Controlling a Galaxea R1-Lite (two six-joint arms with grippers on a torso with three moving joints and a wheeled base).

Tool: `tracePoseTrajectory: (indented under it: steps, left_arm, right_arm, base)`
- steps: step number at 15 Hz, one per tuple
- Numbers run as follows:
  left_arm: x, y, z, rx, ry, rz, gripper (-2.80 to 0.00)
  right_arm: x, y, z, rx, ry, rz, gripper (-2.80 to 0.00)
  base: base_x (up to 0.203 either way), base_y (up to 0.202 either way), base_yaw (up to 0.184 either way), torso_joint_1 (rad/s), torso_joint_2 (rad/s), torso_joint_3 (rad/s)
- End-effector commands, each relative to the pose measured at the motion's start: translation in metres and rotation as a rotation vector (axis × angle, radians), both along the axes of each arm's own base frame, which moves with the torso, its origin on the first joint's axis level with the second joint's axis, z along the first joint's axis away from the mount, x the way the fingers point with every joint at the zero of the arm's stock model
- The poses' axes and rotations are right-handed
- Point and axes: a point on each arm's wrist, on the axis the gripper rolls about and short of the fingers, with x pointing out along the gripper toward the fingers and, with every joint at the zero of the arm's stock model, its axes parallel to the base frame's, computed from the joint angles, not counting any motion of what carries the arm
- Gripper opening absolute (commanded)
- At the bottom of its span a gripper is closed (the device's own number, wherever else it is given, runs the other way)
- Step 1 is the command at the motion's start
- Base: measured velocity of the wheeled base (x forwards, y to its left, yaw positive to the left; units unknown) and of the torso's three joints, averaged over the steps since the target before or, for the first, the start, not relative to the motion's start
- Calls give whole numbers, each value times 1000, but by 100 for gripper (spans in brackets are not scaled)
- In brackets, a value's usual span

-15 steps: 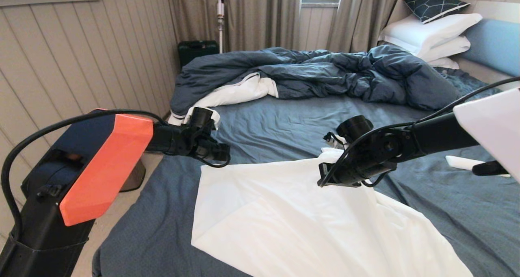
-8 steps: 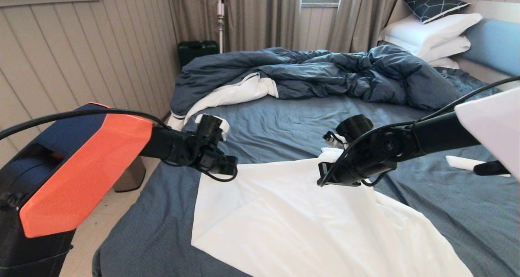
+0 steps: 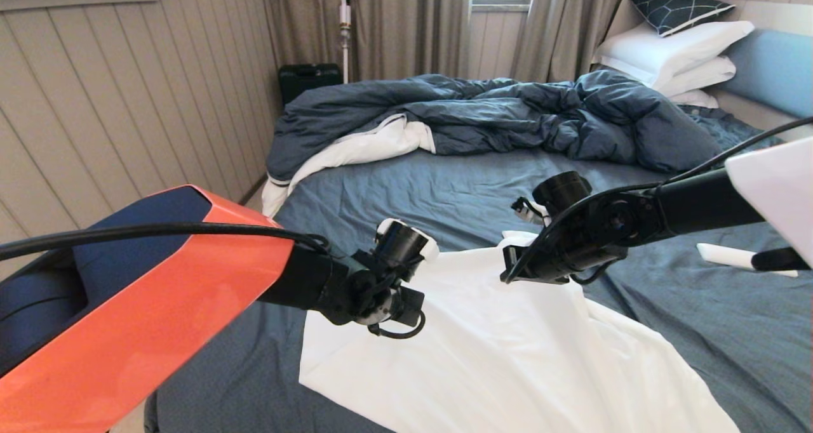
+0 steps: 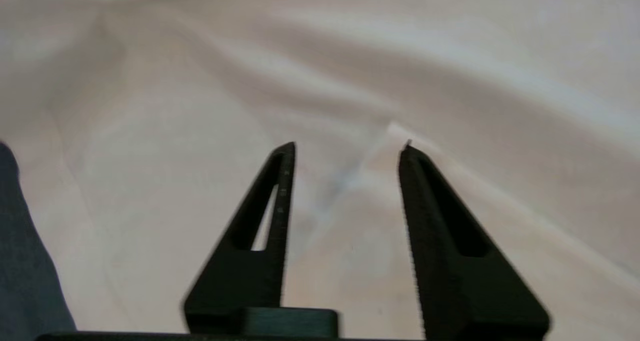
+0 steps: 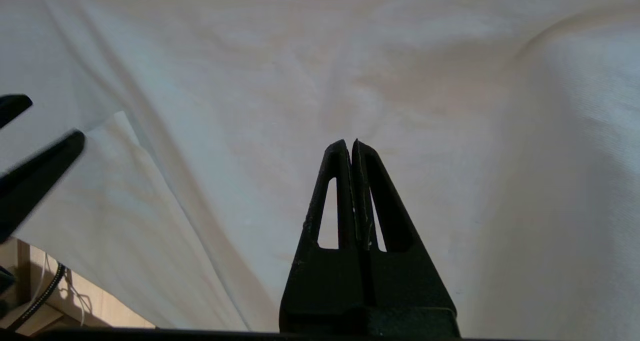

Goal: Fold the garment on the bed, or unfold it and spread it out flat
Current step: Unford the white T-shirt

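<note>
The white garment point(image 3: 495, 357) lies spread over the near part of the bed point(image 3: 444, 198), with a folded layer across its left half. My left gripper point(image 3: 399, 305) hangs just over the garment's far left part. Its jaws are open point(image 4: 350, 146) and a fold edge of the cloth point(image 4: 450, 56) lies below the gap. My right gripper point(image 3: 530, 269) hovers at the garment's far edge near the small neck piece. Its jaws are shut point(image 5: 352, 142) above the cloth point(image 5: 300, 56), and no cloth shows between them.
A rumpled dark blue duvet point(image 3: 508, 109) with white lining fills the far half of the bed. White pillows point(image 3: 673, 55) are stacked at the far right. A small white object point(image 3: 730, 255) lies on the sheet to the right. A panelled wall point(image 3: 127, 103) runs along the left.
My left arm has swung from the bed's left edge to the right and nearer, over the garment, and its jaws have opened. My right gripper has barely shifted.
</note>
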Motion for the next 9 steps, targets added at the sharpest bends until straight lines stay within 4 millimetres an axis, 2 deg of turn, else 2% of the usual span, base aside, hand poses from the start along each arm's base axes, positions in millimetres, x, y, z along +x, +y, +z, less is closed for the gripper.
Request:
tracePoseTrajectory:
  steps: [1, 3, 9]
  left_arm:
    - [-12, -4, -1, 11, 21, -14, 0]
    - [-21, -7, -10, 42, 48, -27, 0]
    - [-12, -17, -16, 38, 40, -30, 0]
  right_arm:
    - [-2, 1, 4, 5, -9, 3, -280]
    - [-3, 1, 5, 5, -11, 4, -280]
    - [-1, 1, 3, 4, -8, 3, -280]
  base:
    - [0, 0, 0, 0, 0, 0]
    - [0, 0, 0, 0, 0, 0]
    - [0, 0, 0, 0, 0, 0]
